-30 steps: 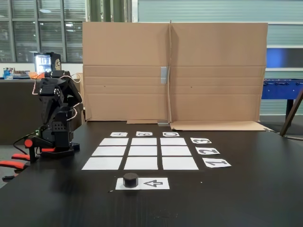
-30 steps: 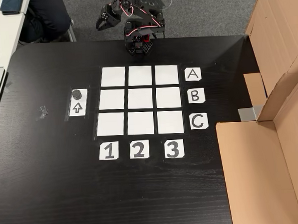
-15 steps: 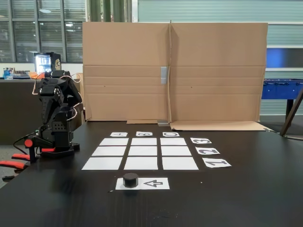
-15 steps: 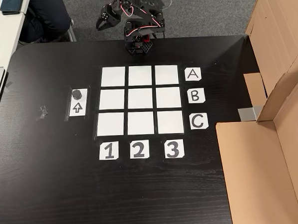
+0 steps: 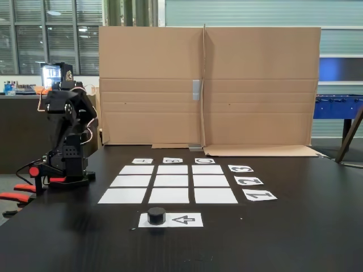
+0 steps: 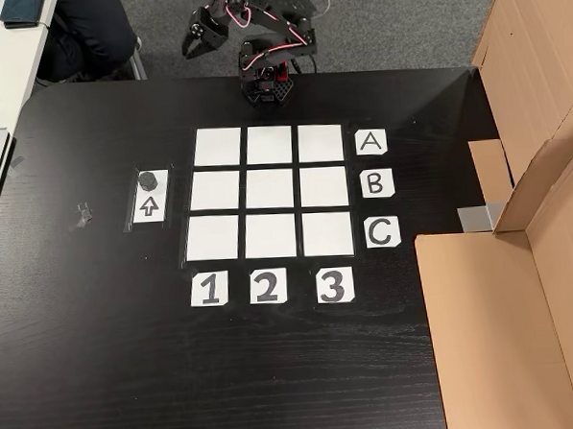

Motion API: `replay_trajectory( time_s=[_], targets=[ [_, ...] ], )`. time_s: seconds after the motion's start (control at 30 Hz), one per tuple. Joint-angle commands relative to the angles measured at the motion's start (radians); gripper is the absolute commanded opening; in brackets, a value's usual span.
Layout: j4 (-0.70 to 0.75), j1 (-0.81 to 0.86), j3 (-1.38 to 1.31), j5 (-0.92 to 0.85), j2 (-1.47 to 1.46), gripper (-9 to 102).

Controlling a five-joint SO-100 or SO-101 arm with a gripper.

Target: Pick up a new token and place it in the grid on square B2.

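The black round token (image 5: 156, 215) (image 6: 148, 178) sits on the end of a white arrow sheet (image 5: 186, 220) (image 6: 149, 206), just outside the grid. The grid (image 5: 130, 181) (image 6: 217, 147) is nine white rectangles, and square B2 (image 5: 172, 181) (image 6: 270, 188), the centre one, is bare. My black arm (image 5: 65, 136) stands folded at the table edge beyond row A. Its gripper (image 6: 193, 44) hangs off the table side, far from the token. It is too small to tell whether its jaws are apart.
Letter labels A, B, C (image 6: 374, 183) and number labels 1, 2, 3 (image 6: 265, 287) border the grid. A tall cardboard screen (image 5: 204, 85) (image 6: 521, 289) closes one side of the table. A scrap of tape (image 6: 81, 214) lies near the arrow sheet. A seated person (image 6: 85, 33) is beside the arm.
The arm has moved slightly, and its gripper has shifted a little up and left in the top-down view. The token and sheets have not moved.
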Motion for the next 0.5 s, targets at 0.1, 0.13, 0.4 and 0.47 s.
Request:
replay_trajectory(
  time_s=[0.1,0.13,0.4,0.47],
  targets=[
    [-0.014,-0.078,-0.198,0.0,-0.238,1],
    [-0.018,-0.089,-0.218,0.0,-0.272,1],
    [-0.118,-0.173,-0.316,-0.005,-0.5,11],
    [-0.13,-0.199,-0.348,-0.006,-0.569,12]
  ],
)
